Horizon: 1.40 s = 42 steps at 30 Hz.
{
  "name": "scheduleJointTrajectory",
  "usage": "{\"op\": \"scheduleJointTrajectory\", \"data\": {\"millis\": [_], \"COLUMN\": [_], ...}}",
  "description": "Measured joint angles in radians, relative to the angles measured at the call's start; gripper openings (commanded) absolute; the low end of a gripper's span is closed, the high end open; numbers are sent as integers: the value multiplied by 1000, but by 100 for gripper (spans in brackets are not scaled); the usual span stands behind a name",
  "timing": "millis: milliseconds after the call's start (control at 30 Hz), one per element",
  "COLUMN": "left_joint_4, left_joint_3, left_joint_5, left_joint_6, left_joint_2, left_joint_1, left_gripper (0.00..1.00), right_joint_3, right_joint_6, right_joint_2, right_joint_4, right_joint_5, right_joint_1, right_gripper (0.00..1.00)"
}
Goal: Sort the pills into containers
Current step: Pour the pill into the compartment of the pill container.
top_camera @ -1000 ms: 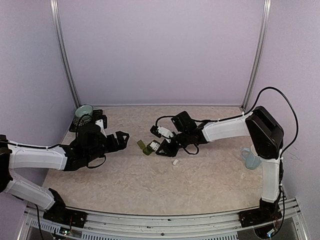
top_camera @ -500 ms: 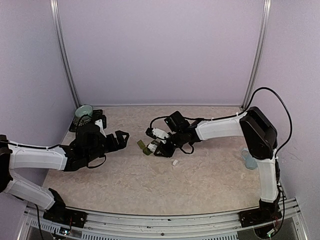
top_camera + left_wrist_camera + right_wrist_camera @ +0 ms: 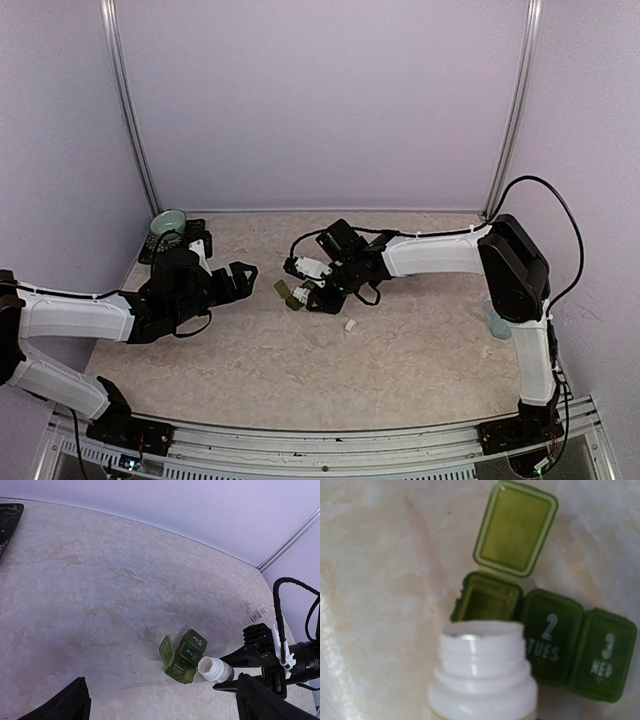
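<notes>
The containers (image 3: pixel 290 293) are a dark green strip of three compartments lying mid-table. In the right wrist view the first compartment (image 3: pixel 487 600) stands open with its lid (image 3: pixel 515 527) flipped back, and the ones marked 2 (image 3: pixel 552 637) and 3 (image 3: pixel 602 655) are closed. My right gripper (image 3: pixel 314 292) is shut on a white pill bottle (image 3: pixel 482 680) (image 3: pixel 216 670), uncapped and tipped, its mouth just short of the open compartment. No pills show. My left gripper (image 3: pixel 243 275) hangs open to the left of the containers (image 3: pixel 184 656), empty.
The bottle's white cap (image 3: pixel 351 324) lies on the table below the right gripper. A pale green bowl (image 3: pixel 168 222) sits on a black stand (image 3: pixel 196 241) at the back left. A pale blue mug (image 3: pixel 496 322) stands at the right, partly behind the right arm.
My right arm has swung left, carrying the bottle a little closer to the containers. The left arm has not moved.
</notes>
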Motion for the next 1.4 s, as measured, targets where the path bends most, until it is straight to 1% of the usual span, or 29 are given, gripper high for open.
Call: {"op": "scheduleJointTrajectory", "data": {"millis": [633,1100,1400], "left_joint_4": [0,1,1], "left_joint_3": [-6,-8,-8], "left_joint_5": [5,7,8], "left_joint_6": [-3,-3,-4], "left_joint_2": [-3,-3,-4], "left_joint_1": [0,6,6], "left_gripper": [99,99,99], "right_joint_3": [102,180,194], "right_joint_6": [-27,-38,-48], "right_joint_2": [63,81,97], "right_joint_4": [-147,-218,-249], "right_joint_5": [112,196,262], "right_joint_1": [31,54,69], "right_gripper": [0,0,0]}}
